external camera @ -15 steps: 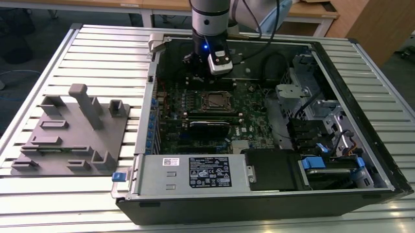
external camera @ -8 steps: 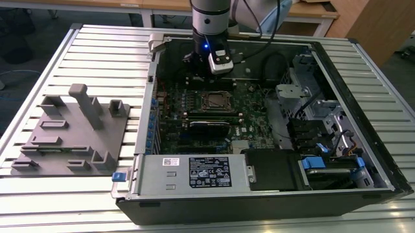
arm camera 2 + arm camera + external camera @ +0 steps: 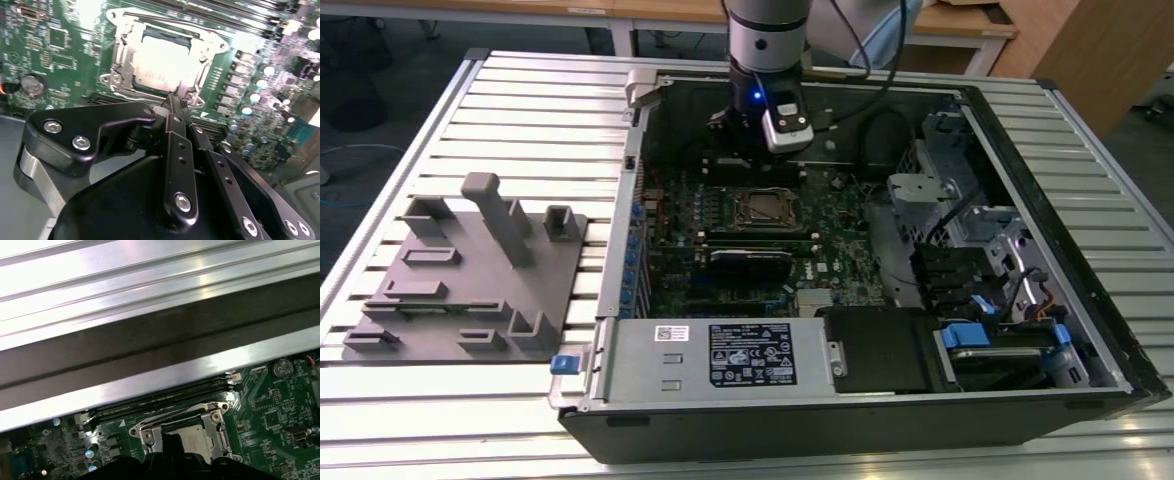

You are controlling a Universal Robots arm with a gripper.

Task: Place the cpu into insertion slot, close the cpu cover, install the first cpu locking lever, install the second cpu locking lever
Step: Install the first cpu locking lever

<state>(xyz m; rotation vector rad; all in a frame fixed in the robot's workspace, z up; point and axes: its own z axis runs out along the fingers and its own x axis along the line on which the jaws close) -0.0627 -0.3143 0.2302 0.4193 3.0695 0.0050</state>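
Black gripper [image 3: 175, 102] fingers pressed together, tips at edge of cpu cover [image 3: 200, 52], clamped on nothing. Cover lying flat over cpu [image 3: 160, 67] seated in insertion slot [image 3: 762, 208], mid green motherboard [image 3: 687, 250], inside open computer case [image 3: 1067, 200] on slatted table [image 3: 480, 110].

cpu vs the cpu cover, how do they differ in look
In the second wrist view the cpu is a solid, pale, flat square plate, while the cpu cover is an open silver frame with a square window. The cpu sits inside the window; the cpu cover surrounds it. Both are square metal parts lying flat on the green motherboard.
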